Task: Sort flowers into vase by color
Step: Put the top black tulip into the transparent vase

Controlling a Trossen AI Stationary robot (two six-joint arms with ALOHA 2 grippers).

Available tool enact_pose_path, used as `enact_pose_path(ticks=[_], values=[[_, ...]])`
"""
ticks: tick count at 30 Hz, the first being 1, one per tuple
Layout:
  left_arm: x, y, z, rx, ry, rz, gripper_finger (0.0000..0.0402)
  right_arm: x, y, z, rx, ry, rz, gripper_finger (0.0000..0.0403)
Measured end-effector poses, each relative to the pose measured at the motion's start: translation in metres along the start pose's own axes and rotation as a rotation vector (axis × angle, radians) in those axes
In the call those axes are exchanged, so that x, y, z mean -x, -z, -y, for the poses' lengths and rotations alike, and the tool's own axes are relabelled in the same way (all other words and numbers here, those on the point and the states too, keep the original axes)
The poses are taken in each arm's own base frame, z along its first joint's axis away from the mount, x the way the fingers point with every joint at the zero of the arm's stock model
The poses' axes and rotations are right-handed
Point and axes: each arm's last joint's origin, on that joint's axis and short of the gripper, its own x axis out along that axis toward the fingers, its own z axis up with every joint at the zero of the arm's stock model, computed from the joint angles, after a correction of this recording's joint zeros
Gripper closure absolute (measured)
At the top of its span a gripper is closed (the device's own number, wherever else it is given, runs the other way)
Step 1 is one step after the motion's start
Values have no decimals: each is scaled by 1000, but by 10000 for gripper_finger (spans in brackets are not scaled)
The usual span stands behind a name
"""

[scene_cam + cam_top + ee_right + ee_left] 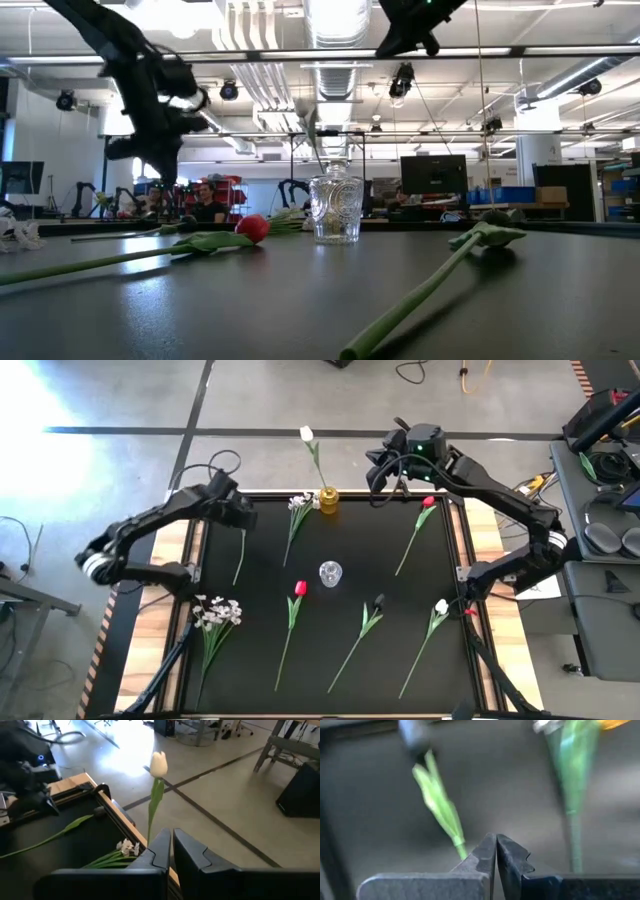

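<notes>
A white tulip [306, 433] stands in a small yellow vase [328, 500] at the table's far edge and leans out past that edge. A clear glass vase [330, 572] stands mid-table. A dark-headed flower [437, 800] lies on the mat under my left gripper [496, 842], which is shut and raised above it at the far left [248, 520]. My right gripper [172, 837] is shut and hangs high over the far edge [380, 472], to the right of the white tulip [158, 765] and apart from it.
Flat on the black mat lie two red tulips [428, 503] [300, 588], a dark tulip [378, 601], a white tulip [441, 606] and two white blossom sprays [298, 505] [215, 612]. Wooden rails border the mat on the left and right. People sit in the room behind.
</notes>
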Motion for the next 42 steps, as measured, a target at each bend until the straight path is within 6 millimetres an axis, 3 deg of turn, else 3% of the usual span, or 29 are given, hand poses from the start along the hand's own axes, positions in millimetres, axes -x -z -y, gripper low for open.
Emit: enact_pose_path(ticks=[6, 15, 21, 26, 32, 37, 42], values=[[-32, -9, -3, 16, -54, -41, 370, -4, 6, -2, -23, -5, -20, 390], [-61, -29, -10, 27, -230, -2, 284, -6, 9, -10, -18, -26, -29, 390], [-81, -46, -9, 10, -199, -13, 259, -5, 9, -12, -22, -36, -30, 390], [-98, -47, -10, 11, -208, -61, 275, -5, 9, -16, -24, -44, -29, 390], [-98, -48, -11, 12, -209, -55, 325, -5, 9, -21, -26, -59, -30, 390], [-84, -49, -8, -43, -121, -38, 389, -4, 9, -23, -23, -65, -29, 390], [-48, -48, 6, -90, 92, 26, 396, -2, 8, -26, -45, -77, -28, 390]])
